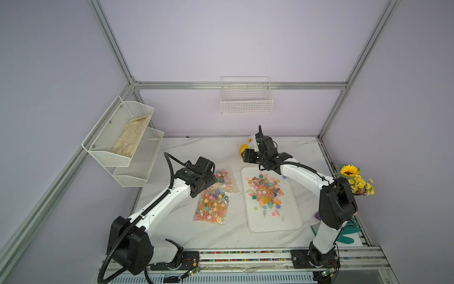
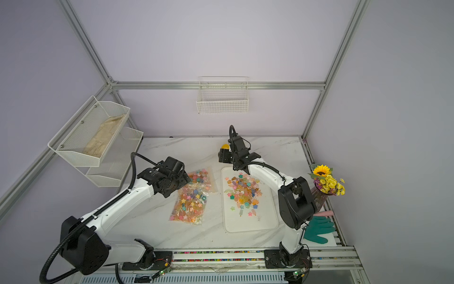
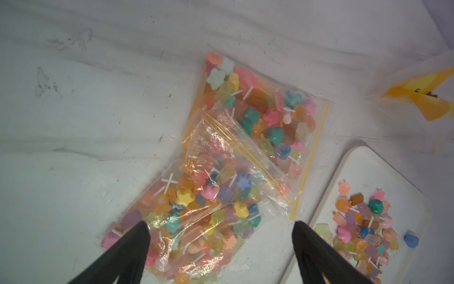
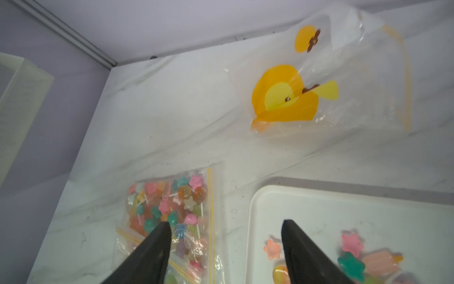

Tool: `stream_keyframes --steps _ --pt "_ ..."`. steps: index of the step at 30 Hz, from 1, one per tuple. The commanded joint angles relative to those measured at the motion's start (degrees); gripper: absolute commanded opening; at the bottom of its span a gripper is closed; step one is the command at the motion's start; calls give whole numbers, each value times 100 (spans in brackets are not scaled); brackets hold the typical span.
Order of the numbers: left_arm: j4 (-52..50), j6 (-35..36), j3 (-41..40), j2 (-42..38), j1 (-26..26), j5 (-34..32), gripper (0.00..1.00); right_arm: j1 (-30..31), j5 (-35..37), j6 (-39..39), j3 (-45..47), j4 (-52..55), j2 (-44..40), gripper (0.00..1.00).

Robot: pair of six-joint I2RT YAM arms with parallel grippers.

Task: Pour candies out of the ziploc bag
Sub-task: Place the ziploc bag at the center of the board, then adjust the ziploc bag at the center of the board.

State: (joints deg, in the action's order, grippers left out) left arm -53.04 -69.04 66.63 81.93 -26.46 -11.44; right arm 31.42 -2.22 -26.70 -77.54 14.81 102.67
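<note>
— The left gripper (image 3: 221,223) and right gripper (image 4: 226,222) gape empty; candies (image 1: 266,190) heap on the tray (image 1: 275,221), more in ziploc bags (image 1: 213,204) beside it.
— Overlapping bags: one pinch might lift both, spilling off-tray.

Bench (image 1: 196,152): smooth, scuffed marble-look; ziploc bags (image 3: 221,137): clear, crinkly, glossy plastic; candies (image 1: 266,189): translucent, shiny; tray (image 1: 275,221): matt white plastic; wall basket (image 1: 246,105): white wire.
</note>
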Motion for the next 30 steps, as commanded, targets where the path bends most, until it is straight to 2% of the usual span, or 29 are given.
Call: stream_keyframes --steps 1,5,13,22,27,30 --pt "-509 -1214 872 439 61 454 85 77 119 83 465 -120 -414 74" --pt "-632 -1601 1152 890 88 734 73 83 322 96 980 -242 -713 75" --pt "-894 -2340 1656 1634 94 682 72 81 108 129 1716 -502 -1035 75" --pt "-1135 -2457 2420 2535 244 740 65 79 52 209 1891 -661 -1135 76" --pt "-1261 -2463 2624 2781 285 715 57 84 55 215 1895 -684 -1060 76" --pt "-1369 -2461 2645 2887 289 664 56 84 68 223 1873 -679 -1030 76"
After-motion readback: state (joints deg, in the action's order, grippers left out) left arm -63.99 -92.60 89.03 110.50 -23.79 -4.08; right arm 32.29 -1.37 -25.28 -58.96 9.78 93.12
